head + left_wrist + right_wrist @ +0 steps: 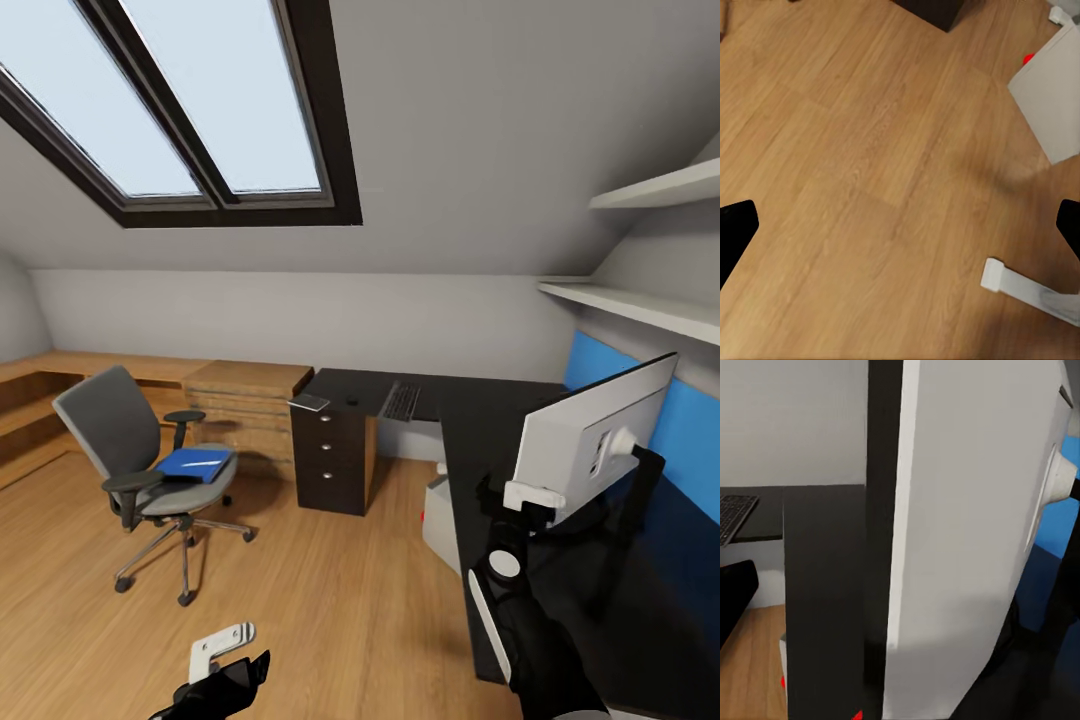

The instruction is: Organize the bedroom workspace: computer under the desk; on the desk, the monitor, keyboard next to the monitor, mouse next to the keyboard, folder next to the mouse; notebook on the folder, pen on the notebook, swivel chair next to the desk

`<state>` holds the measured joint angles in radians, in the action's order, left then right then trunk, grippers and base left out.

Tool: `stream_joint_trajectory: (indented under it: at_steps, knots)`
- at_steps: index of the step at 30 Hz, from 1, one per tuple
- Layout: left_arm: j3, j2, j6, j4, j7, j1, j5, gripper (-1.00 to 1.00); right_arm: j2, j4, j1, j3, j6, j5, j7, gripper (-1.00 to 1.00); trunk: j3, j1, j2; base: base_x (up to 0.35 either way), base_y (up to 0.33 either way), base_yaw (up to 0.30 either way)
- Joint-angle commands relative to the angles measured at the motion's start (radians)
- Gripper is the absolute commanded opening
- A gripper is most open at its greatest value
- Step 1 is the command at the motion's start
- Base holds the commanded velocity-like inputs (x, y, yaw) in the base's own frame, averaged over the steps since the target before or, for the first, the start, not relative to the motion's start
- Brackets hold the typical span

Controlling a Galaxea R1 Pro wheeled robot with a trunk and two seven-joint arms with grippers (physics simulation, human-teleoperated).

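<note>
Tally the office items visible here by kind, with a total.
Chair: 1
Folder: 1
Notebook: 1
Mouse: 1
Keyboard: 1
Monitor: 1
Computer: 1
Desk: 1
Total: 8

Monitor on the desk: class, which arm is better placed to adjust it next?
Right. The right gripper is at the monitor on the desk; the left gripper hangs over the floor.
</note>
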<state>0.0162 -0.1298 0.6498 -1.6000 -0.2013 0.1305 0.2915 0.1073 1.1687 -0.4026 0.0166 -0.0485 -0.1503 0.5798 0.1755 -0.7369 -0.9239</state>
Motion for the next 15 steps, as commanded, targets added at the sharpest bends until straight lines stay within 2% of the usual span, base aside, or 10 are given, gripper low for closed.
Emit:
stream_joint_trajectory:
  at_steps: [1, 11, 15]
  knots:
    - [0.001, -0.001, 0.004, -0.001, -0.007, 0.0, 0.011, 1.0, 0.0, 0.0, -0.001, -0.001, -0.005, -0.008, 0.005, 1.0, 0.001, 0.0, -0.001, 0.091, 0.001, 0.0]
    - [-0.001, -0.001, 0.004, 0.006, -0.007, 0.0, 0.011, 1.0, -0.035, -0.02, -0.005, -0.048, -0.006, -0.004, 0.005, 1.0, 0.001, 0.0, -0.001, 0.025, 0.0, 0.0]
    - [-0.001, -0.002, 0.004, 0.008, -0.007, 0.0, 0.011, 1.0, -0.043, -0.043, -0.008, -0.067, -0.006, -0.002, 0.003, 1.0, 0.001, 0.0, -0.001, 0.199, 0.0, 0.0]
